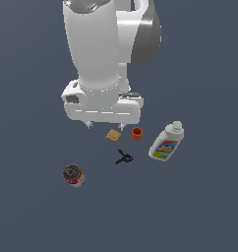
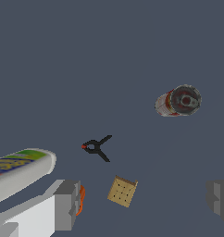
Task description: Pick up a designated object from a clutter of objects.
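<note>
Dark slate-blue floor [image 1: 32,221] fills both views, flat and unmarked, with five small items scattered across it. Above them hangs the white Panda arm [image 1: 91,44], its gripper [image 1: 105,125] pointing down with the two fingers spread wide and nothing between them; in the wrist view one grey fingertip [image 2: 67,203] and its twin at the opposite edge frame open floor.

Standing alone, the red-white can [image 1: 73,174] sits on the exterior view's left and nearer the camera than everything else, well apart from the gripper. It stands upright, its dark grey metal top facing up. Nothing touches it and nothing lies between it and the open floor around it.

Just below the fingers lies the tan square wooden block, flat on the floor. Beside it, toward the exterior view's right, is the tiny orange cup [image 1: 136,133], which the wrist view shows half hidden behind one finger. Nearer the camera than those two rests the black clamp [image 1: 124,158] with its red tip. Farthest to the exterior view's right stands the white bottle [image 1: 166,142], upright, its blue-yellow label facing the camera.
</note>
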Robot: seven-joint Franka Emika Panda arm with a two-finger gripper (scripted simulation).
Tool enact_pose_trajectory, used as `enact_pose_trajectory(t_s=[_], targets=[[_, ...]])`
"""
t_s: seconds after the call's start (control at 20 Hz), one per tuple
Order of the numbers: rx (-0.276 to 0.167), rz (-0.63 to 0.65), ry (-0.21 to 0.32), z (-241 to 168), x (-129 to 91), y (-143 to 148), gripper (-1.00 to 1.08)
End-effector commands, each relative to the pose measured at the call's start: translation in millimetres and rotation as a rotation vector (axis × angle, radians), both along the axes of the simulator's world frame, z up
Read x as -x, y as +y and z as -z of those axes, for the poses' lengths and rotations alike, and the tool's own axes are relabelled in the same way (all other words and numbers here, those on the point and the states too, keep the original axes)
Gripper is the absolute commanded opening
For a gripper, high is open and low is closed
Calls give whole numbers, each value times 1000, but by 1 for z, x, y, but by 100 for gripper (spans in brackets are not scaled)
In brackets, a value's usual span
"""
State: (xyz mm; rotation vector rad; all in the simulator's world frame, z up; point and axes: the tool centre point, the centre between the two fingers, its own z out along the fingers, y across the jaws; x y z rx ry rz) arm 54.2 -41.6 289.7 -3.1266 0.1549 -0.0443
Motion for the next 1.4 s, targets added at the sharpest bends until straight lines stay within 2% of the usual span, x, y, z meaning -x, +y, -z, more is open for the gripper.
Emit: enact_pose_trajectory(t_s=[0.0, 0.6, 0.95, 1.35], targets=[[-3, 39, 4, 16, -14, -16, 100], [-4, 225, 21, 104, -64, -98, 100], [1, 293, 27, 143, -75, -131, 100], [5, 323, 30, 162, -78, -146, 100]])
